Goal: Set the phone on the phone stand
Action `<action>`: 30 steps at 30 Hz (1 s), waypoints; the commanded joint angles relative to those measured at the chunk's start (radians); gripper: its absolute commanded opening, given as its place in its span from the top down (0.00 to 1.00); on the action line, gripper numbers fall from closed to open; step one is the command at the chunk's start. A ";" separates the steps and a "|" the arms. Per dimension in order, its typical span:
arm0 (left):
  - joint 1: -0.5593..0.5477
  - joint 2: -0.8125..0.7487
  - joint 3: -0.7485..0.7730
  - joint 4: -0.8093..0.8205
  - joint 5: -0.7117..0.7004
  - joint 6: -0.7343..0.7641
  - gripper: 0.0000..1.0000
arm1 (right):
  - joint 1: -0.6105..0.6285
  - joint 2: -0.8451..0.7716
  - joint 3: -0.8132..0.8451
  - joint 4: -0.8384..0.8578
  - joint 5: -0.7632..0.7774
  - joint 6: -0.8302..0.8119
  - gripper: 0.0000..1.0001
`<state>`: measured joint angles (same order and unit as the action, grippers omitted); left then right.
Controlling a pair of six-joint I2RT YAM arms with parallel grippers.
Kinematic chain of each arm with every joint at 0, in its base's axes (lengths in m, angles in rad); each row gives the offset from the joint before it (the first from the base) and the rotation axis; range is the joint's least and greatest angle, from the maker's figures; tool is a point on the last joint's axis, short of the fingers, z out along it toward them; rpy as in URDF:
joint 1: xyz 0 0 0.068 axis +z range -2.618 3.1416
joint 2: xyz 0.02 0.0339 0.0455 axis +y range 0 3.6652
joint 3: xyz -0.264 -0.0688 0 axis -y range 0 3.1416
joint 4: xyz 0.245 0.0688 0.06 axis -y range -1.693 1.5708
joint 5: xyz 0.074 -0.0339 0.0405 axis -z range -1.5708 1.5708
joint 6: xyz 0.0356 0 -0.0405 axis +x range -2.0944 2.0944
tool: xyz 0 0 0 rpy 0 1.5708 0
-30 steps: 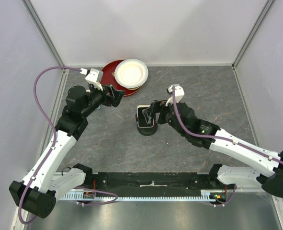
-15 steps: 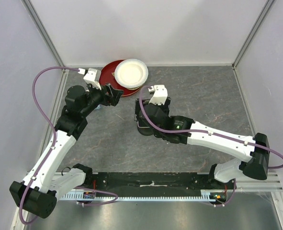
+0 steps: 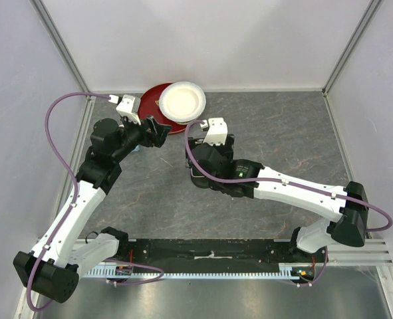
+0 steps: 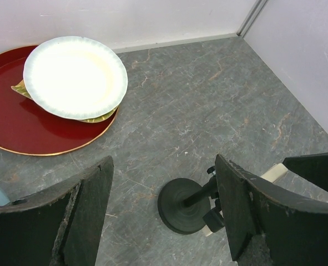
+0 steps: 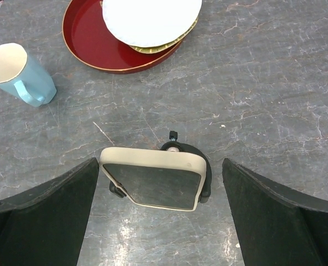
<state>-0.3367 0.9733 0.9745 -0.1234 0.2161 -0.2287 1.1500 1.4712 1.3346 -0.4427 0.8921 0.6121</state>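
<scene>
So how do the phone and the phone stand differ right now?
The phone is a flat slab, cream rim, glossy dark screen; the phone stand is all black with a round base. The phone sits raised and tilted; the phone stand's base lies flat on the table. Shared: they touch, phone resting on the stand.

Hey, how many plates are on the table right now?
3, stacked at the back: white plate on top, gold plate mostly hidden under it, red plate at the bottom. Others may be hidden.
</scene>
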 commanded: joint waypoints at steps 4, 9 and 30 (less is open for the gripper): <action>0.005 -0.016 -0.008 0.025 -0.009 -0.018 0.21 | 0.004 0.037 0.046 0.016 -0.001 0.003 0.02; 0.007 0.007 0.000 0.027 0.032 -0.041 0.21 | 0.005 0.057 0.049 0.029 0.024 0.066 0.02; 0.007 0.011 -0.005 0.024 0.022 -0.047 0.21 | 0.005 0.118 0.087 -0.057 0.125 0.219 0.12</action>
<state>-0.3351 0.9791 0.9745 -0.1257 0.2195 -0.2409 1.1500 1.5700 1.3720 -0.4747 0.9749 0.8047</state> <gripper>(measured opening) 0.792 0.887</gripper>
